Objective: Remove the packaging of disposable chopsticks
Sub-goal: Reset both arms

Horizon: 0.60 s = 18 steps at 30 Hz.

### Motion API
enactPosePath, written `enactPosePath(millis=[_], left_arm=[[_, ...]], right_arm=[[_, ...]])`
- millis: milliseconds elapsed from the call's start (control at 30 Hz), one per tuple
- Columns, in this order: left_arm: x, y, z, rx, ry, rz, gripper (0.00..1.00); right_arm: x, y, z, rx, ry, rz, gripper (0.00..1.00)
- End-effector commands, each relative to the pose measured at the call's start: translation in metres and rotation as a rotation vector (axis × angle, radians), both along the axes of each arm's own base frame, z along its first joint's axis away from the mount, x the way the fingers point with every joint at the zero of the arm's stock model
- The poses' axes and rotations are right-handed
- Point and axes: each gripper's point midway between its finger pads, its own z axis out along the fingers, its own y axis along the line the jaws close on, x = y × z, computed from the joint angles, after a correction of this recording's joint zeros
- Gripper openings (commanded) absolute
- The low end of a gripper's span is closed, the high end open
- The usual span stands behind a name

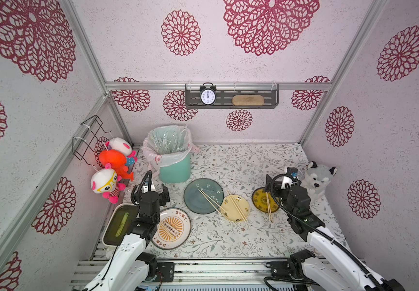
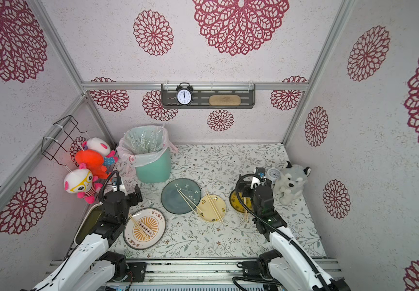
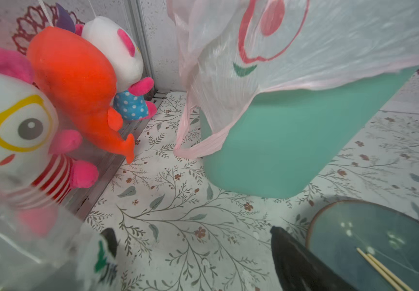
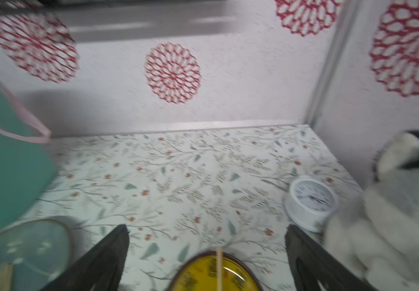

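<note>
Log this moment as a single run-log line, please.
left fingers: open, near bin | right fingers: open, at yellow plate | chopsticks: unwrapped, on plates

The left arm [image 1: 127, 247] and right arm [image 1: 321, 236] have glossy white shells toward 6 o'clock and matte black links beyond. A ribbed black cable [image 1: 270, 190] arcs over each wrist. The left gripper [image 3: 192, 234] and right gripper [image 4: 207, 228] have black, tapering jaws.

I read 该吃饭了 in red on the white plate [image 1: 186, 225], at its far rim and again at its near rim (upside down). The alarm clock [image 1: 207, 97] on the shelf [image 1: 270, 100] shows numerals, 12 uppermost. Green print on the packaging [image 3: 101, 254] is too blurred.
</note>
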Motion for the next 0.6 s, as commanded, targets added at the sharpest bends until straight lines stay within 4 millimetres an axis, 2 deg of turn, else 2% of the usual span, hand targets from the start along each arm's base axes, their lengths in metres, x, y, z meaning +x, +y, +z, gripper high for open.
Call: enactPosePath(millis=[0,67,133,267,367,433,467,567], left_arm=[[0.011,0.027,0.035,0.090,-0.209,0.120,0.98],[0.018,0.045,0.015,0.062,-0.194,0.147,0.98],[0.022,0.056,0.002,0.017,-0.209,0.140,0.98],[0.039,0.056,-0.007,-0.007,-0.241,0.078,0.98],[0.054,0.059,-0.015,-0.009,-0.227,0.049,0.97],[0.062,0.062,-0.030,-0.040,-0.199,0.029,0.98],[0.067,0.062,-0.038,-0.047,-0.184,0.010,0.98],[0.076,0.060,-0.040,-0.075,-0.162,-0.027,0.98]], right_arm=[[0.005,-0.050,0.001,-0.126,-0.097,-0.180,0.98],[0.010,-0.068,-0.019,-0.104,-0.080,-0.244,0.98],[0.017,-0.070,-0.034,-0.103,-0.062,-0.247,0.98],[0.019,-0.072,-0.053,-0.096,-0.119,-0.264,0.98],[0.026,-0.069,-0.071,-0.102,-0.101,-0.238,0.98],[0.032,-0.065,-0.081,-0.107,-0.080,-0.220,0.98],[0.032,-0.065,-0.083,-0.112,-0.085,-0.218,0.98],[0.036,-0.069,-0.089,-0.107,-0.077,-0.227,0.98]])
